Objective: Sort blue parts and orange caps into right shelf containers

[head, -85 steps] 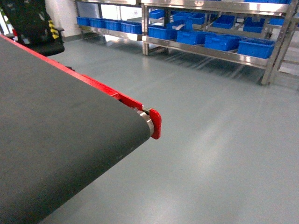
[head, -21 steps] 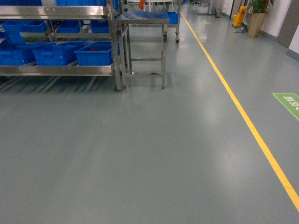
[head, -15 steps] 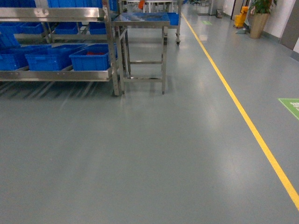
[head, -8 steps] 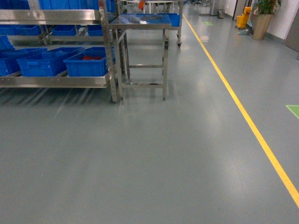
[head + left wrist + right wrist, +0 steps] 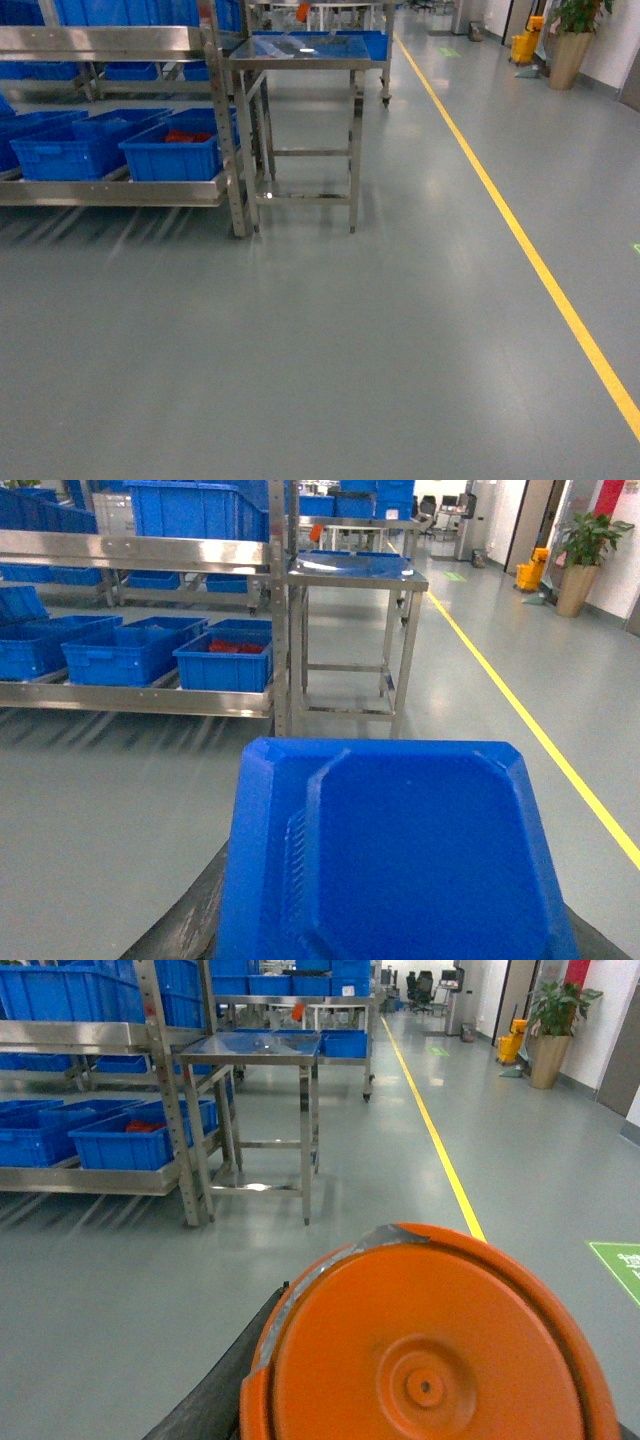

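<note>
The robot is standing on the grey floor and looking at the shiny metal shelf rack [image 5: 120,190]. On its bottom shelf, bright blue plastic bins [image 5: 175,152] are sitting in a row. The bin at the right end of the rack is holding some red or orange things, so this is probably where the caps are going. A small metal surface on thin legs [image 5: 305,50] is standing just right of the rack.

The left wrist view is showing a big flat blue plastic part [image 5: 400,850] very close, filling the bottom of it. The right wrist view is showing a round orange plastic cap [image 5: 430,1350] the same way. They are probably being carried to the bins. Only a little of each gripper is showing, so I cannot tell how they are gripping.
</note>
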You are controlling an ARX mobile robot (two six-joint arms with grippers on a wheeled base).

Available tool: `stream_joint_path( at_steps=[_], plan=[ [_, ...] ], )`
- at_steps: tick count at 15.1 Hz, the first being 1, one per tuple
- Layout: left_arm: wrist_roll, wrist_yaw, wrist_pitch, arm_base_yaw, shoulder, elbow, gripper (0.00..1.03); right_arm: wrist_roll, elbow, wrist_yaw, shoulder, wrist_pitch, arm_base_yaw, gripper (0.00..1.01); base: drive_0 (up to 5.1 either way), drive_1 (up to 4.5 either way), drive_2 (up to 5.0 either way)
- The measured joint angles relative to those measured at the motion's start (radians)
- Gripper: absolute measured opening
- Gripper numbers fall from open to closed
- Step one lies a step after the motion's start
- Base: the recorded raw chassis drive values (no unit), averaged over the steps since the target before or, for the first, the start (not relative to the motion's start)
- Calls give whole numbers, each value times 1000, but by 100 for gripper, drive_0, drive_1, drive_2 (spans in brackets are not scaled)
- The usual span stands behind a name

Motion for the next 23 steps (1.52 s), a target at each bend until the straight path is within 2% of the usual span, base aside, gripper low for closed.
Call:
stream_joint_path(
  at_steps=[23],
  plan=[
    [0,0,-2,0,0,0,41,0,0,0,0,1,0,43,-4,422,-429]
  ],
)
